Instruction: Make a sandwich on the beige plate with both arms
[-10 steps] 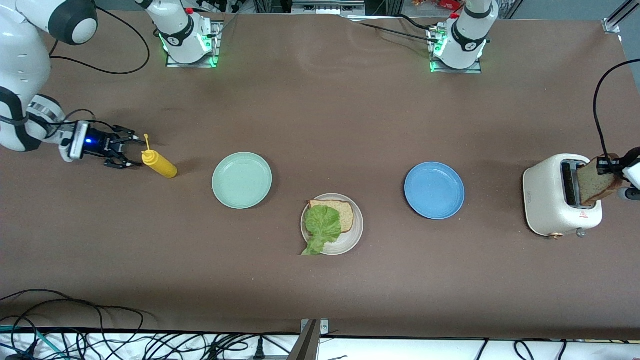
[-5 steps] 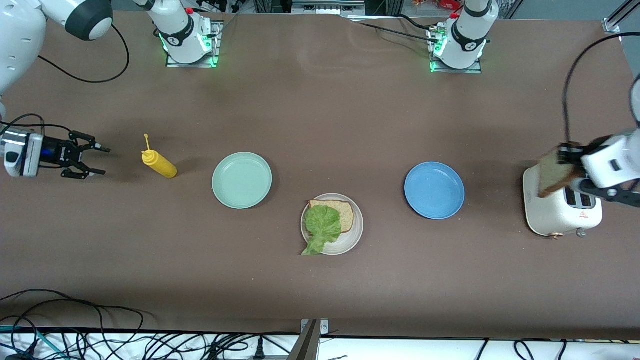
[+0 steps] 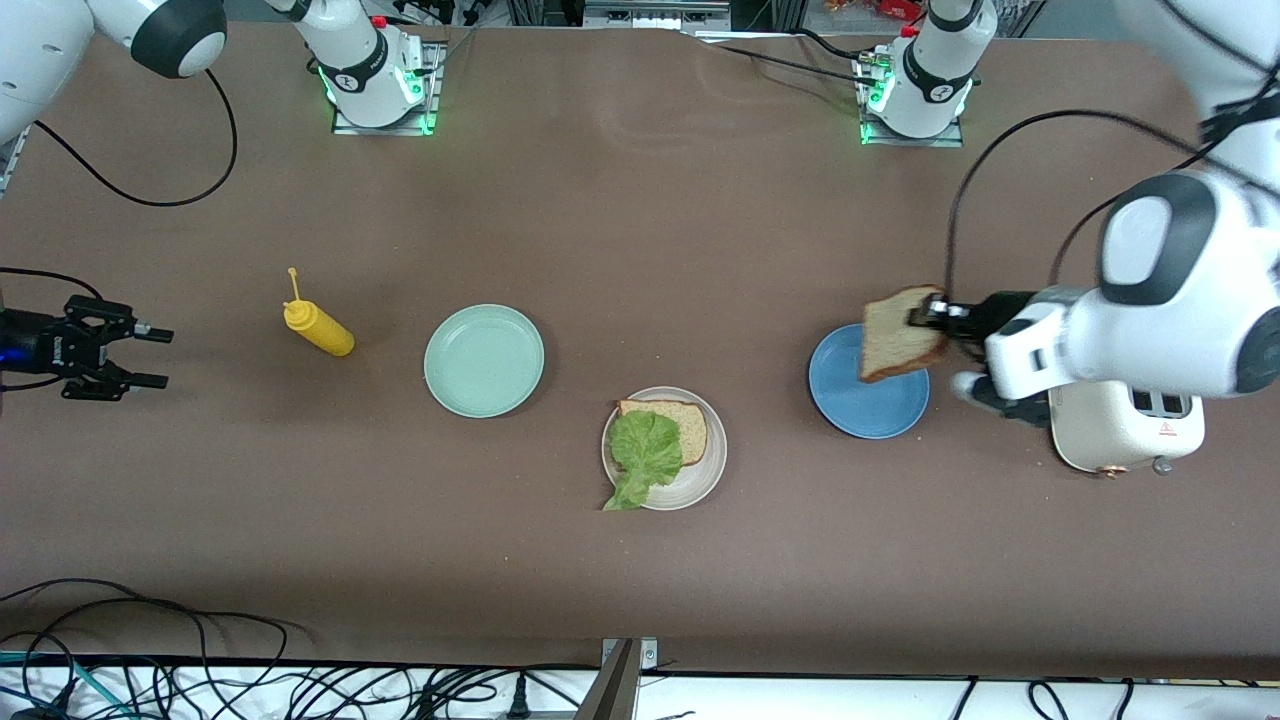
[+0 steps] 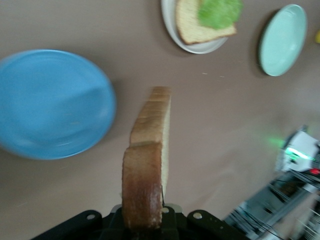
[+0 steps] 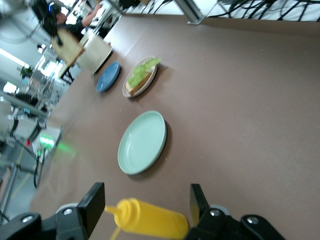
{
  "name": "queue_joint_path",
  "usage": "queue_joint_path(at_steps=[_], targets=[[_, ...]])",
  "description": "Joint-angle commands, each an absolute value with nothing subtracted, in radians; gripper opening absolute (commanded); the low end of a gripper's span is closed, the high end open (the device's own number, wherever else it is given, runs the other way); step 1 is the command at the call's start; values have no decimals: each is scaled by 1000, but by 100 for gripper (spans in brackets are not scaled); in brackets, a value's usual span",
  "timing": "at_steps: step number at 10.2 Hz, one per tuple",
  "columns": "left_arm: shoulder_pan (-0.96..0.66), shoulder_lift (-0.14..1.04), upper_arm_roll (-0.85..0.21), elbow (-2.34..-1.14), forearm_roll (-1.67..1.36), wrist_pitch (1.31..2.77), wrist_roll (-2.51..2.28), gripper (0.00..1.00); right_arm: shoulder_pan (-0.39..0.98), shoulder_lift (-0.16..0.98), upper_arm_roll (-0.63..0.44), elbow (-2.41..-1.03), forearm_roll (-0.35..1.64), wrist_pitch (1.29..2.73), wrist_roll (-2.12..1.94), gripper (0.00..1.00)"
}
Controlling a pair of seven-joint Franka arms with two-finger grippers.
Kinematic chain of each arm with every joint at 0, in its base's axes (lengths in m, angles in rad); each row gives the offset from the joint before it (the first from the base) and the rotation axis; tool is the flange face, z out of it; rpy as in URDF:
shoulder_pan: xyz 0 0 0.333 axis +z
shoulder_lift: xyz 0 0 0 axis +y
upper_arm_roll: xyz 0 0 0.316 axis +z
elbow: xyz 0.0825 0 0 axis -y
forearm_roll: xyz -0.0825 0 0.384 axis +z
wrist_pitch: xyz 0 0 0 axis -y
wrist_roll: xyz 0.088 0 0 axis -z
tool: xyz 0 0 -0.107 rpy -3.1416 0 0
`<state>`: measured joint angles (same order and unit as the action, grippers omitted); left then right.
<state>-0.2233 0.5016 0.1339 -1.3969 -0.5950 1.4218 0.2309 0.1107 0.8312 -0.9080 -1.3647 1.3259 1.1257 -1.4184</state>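
Note:
The beige plate [image 3: 695, 475] sits at the table's middle, nearer the front camera than the other plates. On it lie one bread slice [image 3: 685, 425] and a green lettuce leaf [image 3: 645, 455] that hangs over the rim. It also shows in the left wrist view [image 4: 200, 47] and the right wrist view [image 5: 140, 80]. My left gripper [image 3: 925, 318] is shut on a second bread slice [image 3: 895, 345], held on edge over the blue plate [image 3: 868, 400]. The slice shows at the lower middle of the left wrist view [image 4: 147, 175]. My right gripper [image 3: 150, 355] is open and empty at the right arm's end, apart from the mustard bottle [image 3: 318, 328].
A mint-green plate [image 3: 484, 360] lies between the mustard bottle and the beige plate. A white toaster [image 3: 1125, 425] stands at the left arm's end, partly under the left arm. Cables run along the table's front edge.
My left gripper has lifted the bread slice out of the toaster and carried it over the blue plate. My right gripper has drawn back from the mustard bottle toward the table's end.

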Motion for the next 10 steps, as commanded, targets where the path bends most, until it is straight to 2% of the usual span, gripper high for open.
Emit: queue_joint_path(at_steps=[1,2,5,6,7,9,10], targets=[[-230,615,121,-1361,-833,1411,232,0,106,827,-908,-1315,1345,1095,-1182,77],[-267,661,123,-1358,-916,1417,233,0,123,818,-911,-1302,1345,1106,-1057,77],[-379,756,118,-1342,-1140,1671,236,0,143,781,-917,-1181,1294,1161,-687,77],[-411,784,118,-1341,-1161,1737,238,0,143,723,-858,-1166,1193,1198,-560,77],[-445,799,118,-1339,-1167,1797,238,0,135,644,-756,-1166,1049,1260,-455,78],[-480,839,109,-1335,-1187,1937,238,0,77,499,-500,-1175,695,1391,-269,83],[-488,854,106,-1327,-1225,1956,238,0,46,444,-380,-1186,502,1432,-200,88]])
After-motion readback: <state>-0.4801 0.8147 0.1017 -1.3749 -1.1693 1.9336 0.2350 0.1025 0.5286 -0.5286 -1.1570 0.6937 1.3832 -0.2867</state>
